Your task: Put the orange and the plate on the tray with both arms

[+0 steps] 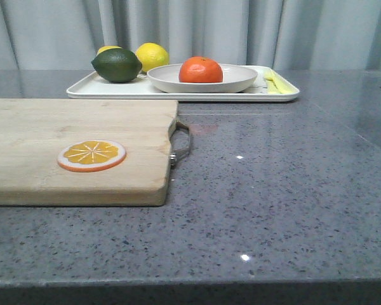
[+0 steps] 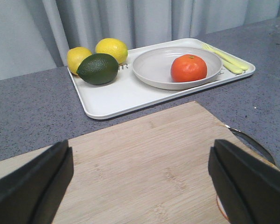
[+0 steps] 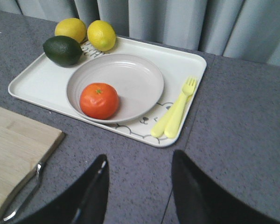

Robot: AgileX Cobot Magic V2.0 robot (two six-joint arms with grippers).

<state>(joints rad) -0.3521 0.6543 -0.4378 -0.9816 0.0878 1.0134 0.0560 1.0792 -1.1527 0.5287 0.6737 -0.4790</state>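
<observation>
orange (image 1: 200, 70) sat in plate (image 1: 202, 78), upper centre | plate rested on tray (image 1: 89, 89) | left gripper (image 2: 140, 179) gaped wide and right gripper (image 3: 139, 186) part open, both empty

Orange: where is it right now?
The orange sits in the plate on the tray, far centre of the front view, right of the lime.

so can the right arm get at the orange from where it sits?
Probably yes. The right gripper is open and empty, with bare counter between it and the tray. The orange sits exposed on the plate, on its near side, nothing above it.
</observation>
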